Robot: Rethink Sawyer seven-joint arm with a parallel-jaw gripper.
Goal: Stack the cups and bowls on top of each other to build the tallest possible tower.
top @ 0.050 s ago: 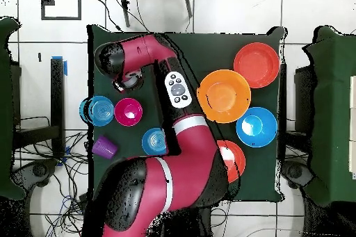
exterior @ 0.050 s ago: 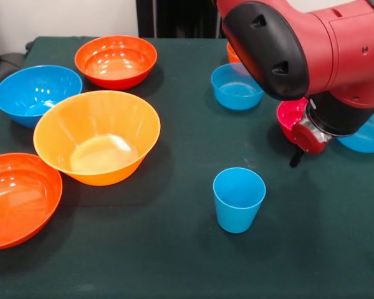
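Note:
A light blue cup [exterior @ 0.050 s ago: 239, 199] stands upright and alone near the table's front; the arm hides it in the overhead view. The translucent purple cup [top @ 0.050 s ago: 106, 146] shows only from above. The small blue bowl [exterior @ 0.050 s ago: 237, 86] [top @ 0.050 s ago: 154, 141] and the magenta bowl [exterior @ 0.050 s ago: 288, 117] [top @ 0.050 s ago: 128, 111] sit apart. Another small blue bowl [exterior @ 0.050 s ago: 369, 136] [top @ 0.050 s ago: 101, 109] lies at the right edge. My gripper [exterior @ 0.050 s ago: 302, 146] hangs in front of the magenta bowl, right of and behind the blue cup. The arm's wrist covers most of it. No tower stands.
Large bowls fill the left side in the front view: red-orange [exterior @ 0.050 s ago: 116, 60], blue [exterior @ 0.050 s ago: 37, 93], yellow-orange [exterior @ 0.050 s ago: 96, 137] and a second red-orange [exterior @ 0.050 s ago: 15, 199]. A small orange bowl [exterior @ 0.050 s ago: 232, 53] peeks out behind the arm. Chairs [top @ 0.050 s ago: 323, 109] flank the table.

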